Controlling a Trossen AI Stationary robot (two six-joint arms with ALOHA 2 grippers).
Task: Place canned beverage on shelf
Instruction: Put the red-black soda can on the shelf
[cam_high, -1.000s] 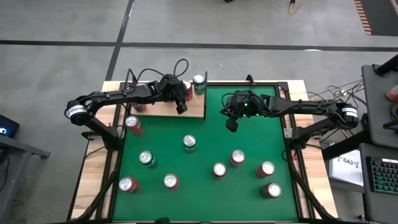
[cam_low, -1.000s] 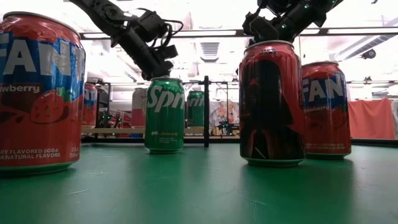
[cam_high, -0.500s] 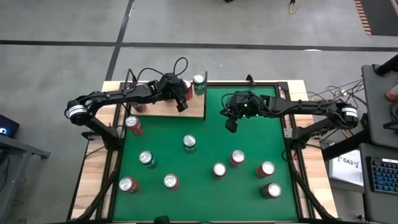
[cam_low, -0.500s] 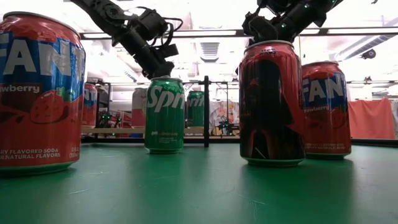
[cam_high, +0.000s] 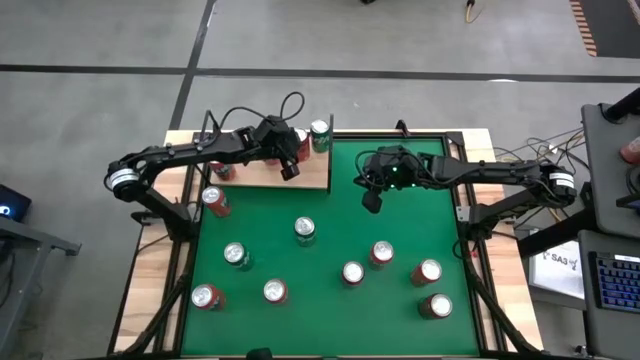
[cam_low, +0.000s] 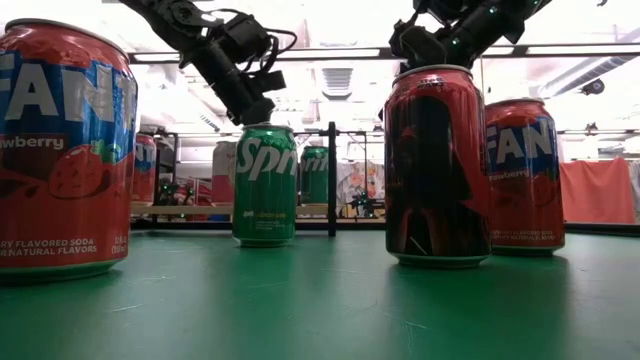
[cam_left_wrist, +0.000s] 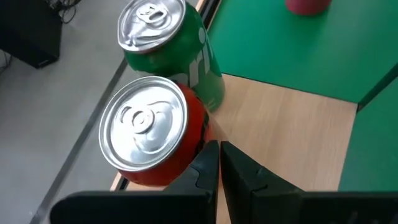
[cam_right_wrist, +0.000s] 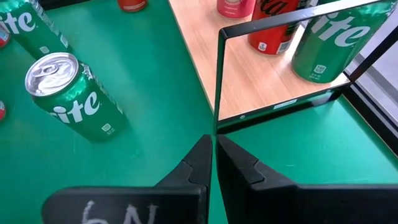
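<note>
left arm empty over the shelf, loose cans waiting on the felt

nearest the front edge, red and green aluminium drink cans, among them a red one and a green sprite can, are standing scattered and upright on the green felt table top; farther back the right gripper is hanging above bare felt, jaws pressed together on nothing; at the far left corner the left gripper is hovering over the flat pale wood shelf with thin black rods, fingers closed and gripping nothing, just beside a red can and a green can that are standing side by side on the wood. i judge one placement is done and a fresh pick is due: an arm needs to open, come down around a loose can, grip it and carry it to bare wood.
</note>
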